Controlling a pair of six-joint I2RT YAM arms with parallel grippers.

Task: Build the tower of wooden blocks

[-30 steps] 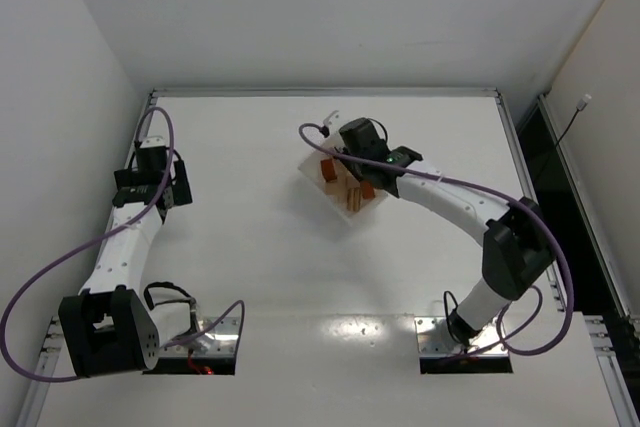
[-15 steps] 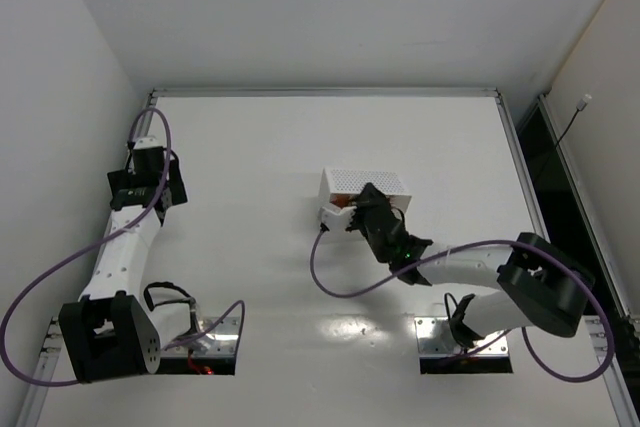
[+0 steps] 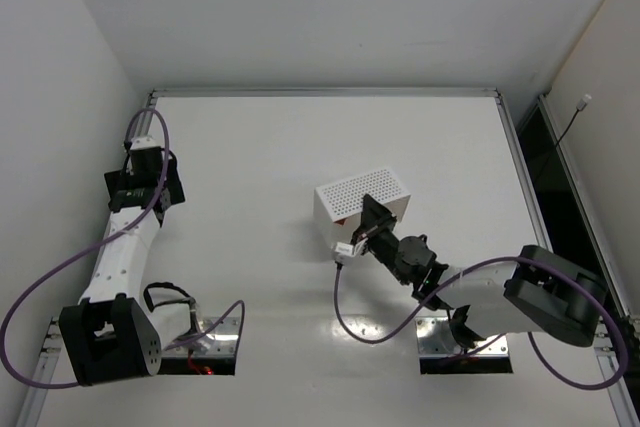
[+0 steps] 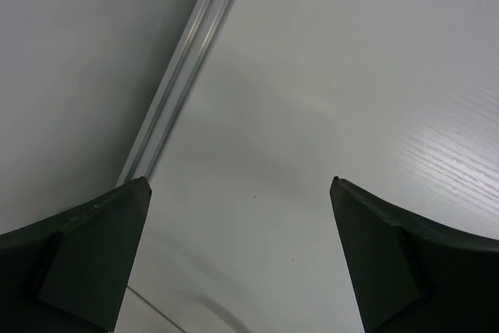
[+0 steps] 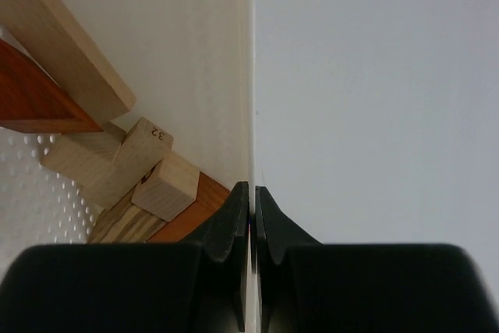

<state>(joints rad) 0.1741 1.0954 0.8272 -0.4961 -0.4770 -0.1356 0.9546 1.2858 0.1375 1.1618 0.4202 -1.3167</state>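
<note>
Right pincer shut thin on the tray wall, one pad each side of the rim, nothing else held. Just left of the pads, inside the tray: blocks in a loose heap, tan and reddish-brown, leaning on each other and on the wall. None stacked. Seen from above, tray right of bench centre, perforated face turned up to the camera. Probably tipped or lifted by the held edge; exact angle hard to tell. No block visible outside the tray from above. Left pincer wide, holding nothing, over the bench beside the left rail, well apart from the tray.

Likely step: emptying the blocks out of the tray. Tower not begun.

To do it well:
- Hold the pinch firm; the thin wall could slip or twist between the pads.
- Tip slowly, so the heap slides out low instead of tumbling and scattering toward the edges.
- Aim the spill at bench centre, within reach of both arms.
- Then park the tray far from the building spot.
- Bring the left arm in only once the tray is out of the way.
</note>
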